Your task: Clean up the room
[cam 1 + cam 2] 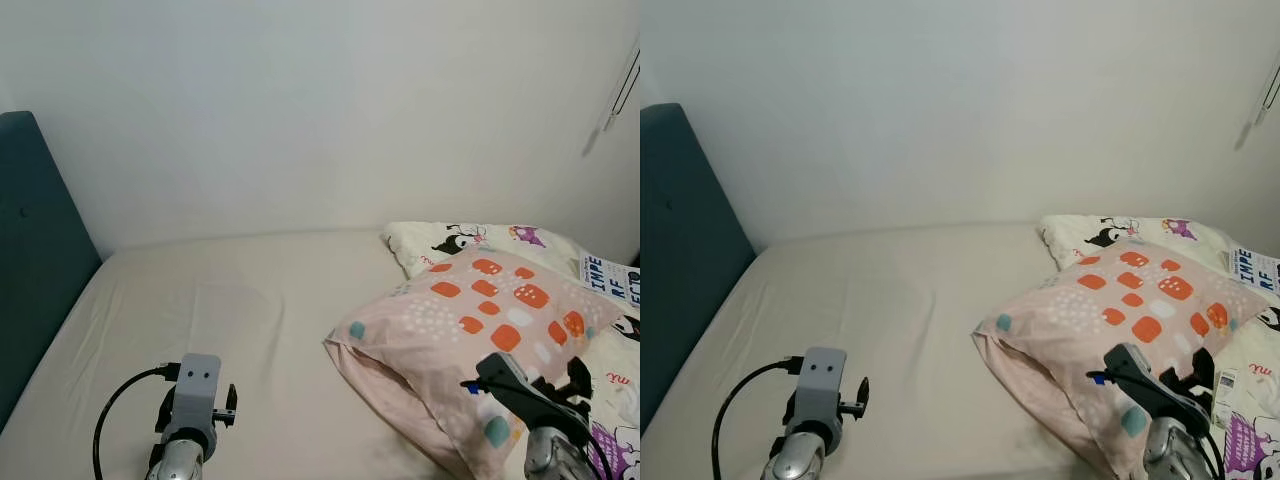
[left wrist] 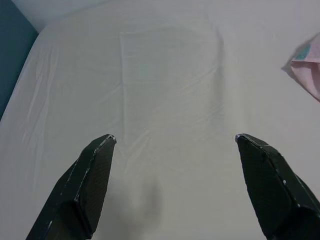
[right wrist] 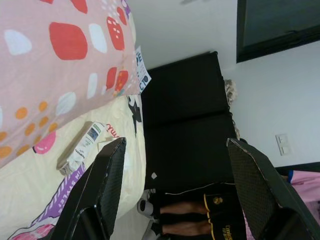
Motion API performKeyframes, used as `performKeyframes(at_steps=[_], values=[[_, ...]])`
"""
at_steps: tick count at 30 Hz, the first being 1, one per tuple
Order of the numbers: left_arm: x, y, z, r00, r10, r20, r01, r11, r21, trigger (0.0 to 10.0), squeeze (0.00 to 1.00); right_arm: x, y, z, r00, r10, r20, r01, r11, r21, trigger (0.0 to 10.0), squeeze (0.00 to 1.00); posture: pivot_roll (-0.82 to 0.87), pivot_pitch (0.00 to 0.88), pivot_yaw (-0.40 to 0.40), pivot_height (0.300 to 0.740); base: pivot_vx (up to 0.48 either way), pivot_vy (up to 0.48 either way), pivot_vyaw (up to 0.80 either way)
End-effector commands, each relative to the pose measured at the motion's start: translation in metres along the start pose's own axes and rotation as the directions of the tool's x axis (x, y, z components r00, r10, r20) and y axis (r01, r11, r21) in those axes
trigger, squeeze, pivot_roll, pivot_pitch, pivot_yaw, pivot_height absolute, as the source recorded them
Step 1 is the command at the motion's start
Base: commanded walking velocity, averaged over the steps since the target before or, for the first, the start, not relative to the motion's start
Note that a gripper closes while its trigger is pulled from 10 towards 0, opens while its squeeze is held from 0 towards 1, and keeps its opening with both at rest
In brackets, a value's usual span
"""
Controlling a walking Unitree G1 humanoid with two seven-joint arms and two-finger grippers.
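Left eye view is showing the pillow (image 1: 470, 330), pink with orange spots, lying on the bed (image 1: 250, 320) under the right claw (image 3: 175, 145); both claws, left claw (image 2: 175, 140) too, are spread apart.

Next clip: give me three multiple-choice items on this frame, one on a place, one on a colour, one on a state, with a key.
1. Where does the spotted pillow lie on the bed?
A. robot's right side
B. against the headboard
C. robot's left side
2. What colour is the headboard?
A. red
B. teal blue
C. white
3. How are the left gripper fingers?
A. clamped on the pillow
B. shut, holding nothing
C. spread apart over bare sheet

Key: 1 A, the pillow sits on the right in the eye views; 2 B, the padded panel at the left edge is teal; 3 C, the left wrist view shows sheet between the parted fingers.
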State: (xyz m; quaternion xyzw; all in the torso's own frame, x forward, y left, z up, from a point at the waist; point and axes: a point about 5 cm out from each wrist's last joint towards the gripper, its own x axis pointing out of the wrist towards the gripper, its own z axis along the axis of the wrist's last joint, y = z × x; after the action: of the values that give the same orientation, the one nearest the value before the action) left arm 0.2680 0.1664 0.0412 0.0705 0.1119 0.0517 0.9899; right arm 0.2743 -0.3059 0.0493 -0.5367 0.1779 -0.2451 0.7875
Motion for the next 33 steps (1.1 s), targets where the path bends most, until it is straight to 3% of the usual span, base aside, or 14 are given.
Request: performKeyframes(at_steps=[1, 8, 9, 13, 17, 18, 20, 22, 25, 26, 27, 29, 30, 33], values=[[-0.002, 0.006, 0.000, 1.000, 0.009, 0.007, -0.009, 1.000, 0.009, 10.0, 0.00, -0.001, 0.001, -0.005, 1.000, -0.003, -0.028, 0.003, 1.000, -0.001, 10.0, 0.00, 0.02, 0.076, -0.011, 0.740, 0.000, 0.000, 0.00], [-0.002, 0.008, 0.001, 1.000, 0.015, 0.008, -0.016, 1.000, 0.009, 10.0, 0.00, -0.002, 0.005, -0.009, 0.998, 0.021, -0.061, -0.022, 1.000, -0.016, 10.0, 0.00, 0.02, 0.075, -0.012, 0.740, 0.000, 0.000, 0.00], [-0.003, 0.008, 0.001, 1.000, 0.013, 0.009, -0.014, 1.000, 0.008, 10.0, 0.00, -0.002, 0.007, -0.010, 0.997, 0.038, -0.067, -0.039, 0.999, -0.018, 10.0, 0.05, 0.02, 0.073, -0.016, 0.740, 0.000, 0.000, 0.00], [-0.003, 0.007, 0.000, 1.000, 0.010, 0.008, -0.010, 1.000, 0.007, 10.0, 0.00, -0.003, 0.009, -0.012, 0.995, 0.063, -0.081, -0.065, 0.997, -0.032, 10.0, 0.06, 0.01, 0.072, -0.017, 0.740, 0.000, 0.000, 0.00], [-0.003, 0.006, 0.001, 1.000, 0.010, 0.009, -0.010, 1.000, 0.001, 10.0, 0.00, 0.002, -0.001, -0.011, 0.996, -0.023, -0.082, 0.019, 0.998, -0.054, 10.0, 0.07, 0.02, 0.071, -0.021, 0.740, 0.000, 0.000, 0.00], [-0.004, 0.006, 0.001, 1.000, 0.012, 0.010, -0.012, 1.000, -0.002, 10.0, 0.00, 0.006, -0.011, -0.006, 0.995, -0.082, -0.063, 0.079, 0.995, -0.055, 10.0, 0.03, 0.02, 0.069, -0.019, 0.740, 0.000, 0.000, 0.00], [-0.004, 0.006, 0.001, 1.000, 0.014, 0.010, -0.014, 1.000, -0.003, 10.0, 0.00, 0.007, -0.014, 0.000, 0.994, -0.098, -0.038, 0.096, 0.995, -0.041, 10.0, 0.03, 0.02, 0.069, -0.019, 0.740, 0.000, 0.000, 0.00], [-0.004, 0.007, 0.000, 1.000, 0.013, 0.007, -0.013, 1.000, -0.005, 10.0, 0.00, 0.005, -0.011, 0.021, 0.996, -0.088, 0.022, 0.088, 0.996, 0.015, 10.0, 0.04, 0.01, 0.067, -0.015, 0.740, 0.000, 0.000, 0.00], [-0.004, 0.007, 0.000, 1.000, 0.012, 0.006, -0.012, 1.000, -0.005, 10.0, 0.00, 0.003, -0.008, 0.031, 0.996, -0.076, 0.046, 0.074, 0.996, 0.047, 10.0, 0.04, 0.01, 0.067, -0.015, 0.740, 0.000, 0.000, 0.00], [-0.003, 0.006, -0.001, 1.000, 0.006, -0.003, -0.006, 1.000, -0.019, 10.0, 0.00, -0.003, 0.005, 0.047, 0.998, 0.016, 0.057, -0.026, 0.982, 0.188, 10.0, 0.05, 0.01, 0.063, -0.014, 0.740, 0.000, 0.000, 0.00], [-0.002, 0.005, -0.002, 1.000, 0.000, -0.011, 0.000, 1.000, -0.031, 10.0, 0.00, -0.013, 0.025, 0.063, 0.985, 0.157, 0.067, -0.171, 0.926, 0.337, 10.0, 0.08, 0.01, 0.056, -0.011, 0.740, 0.000, 0.000, 0.00], [-0.001, 0.003, -0.005, 0.999, -0.004, -0.032, 0.002, 0.998, -0.057, 10.0, 0.00, -0.033, 0.053, 0.090, 0.928, 0.350, 0.125, -0.355, 0.733, 0.581, 10.0, 0.11, 0.02, 0.052, -0.008, 0.740, 0.000, 0.000, 0.00], [-0.001, 0.004, -0.007, 0.999, 0.011, -0.042, -0.014, 0.997, -0.071, 10.0, 0.00, -0.042, 0.060, 0.100, 0.906, 0.388, 0.167, -0.403, 0.677, 0.616, 10.0, 0.15, 0.02, 0.048, -0.010, 0.740, 0.000, 0.000, 0.00], [-0.001, 0.004, -0.008, 0.999, 0.022, -0.049, -0.026, 0.996, -0.080, 10.0, 0.00, -0.046, 0.064, 0.106, 0.896, 0.400, 0.194, -0.426, 0.652, 0.627, 10.0, 0.15, 0.02, 0.047, -0.011, 0.740, 0.000, 0.000, 0.00]])
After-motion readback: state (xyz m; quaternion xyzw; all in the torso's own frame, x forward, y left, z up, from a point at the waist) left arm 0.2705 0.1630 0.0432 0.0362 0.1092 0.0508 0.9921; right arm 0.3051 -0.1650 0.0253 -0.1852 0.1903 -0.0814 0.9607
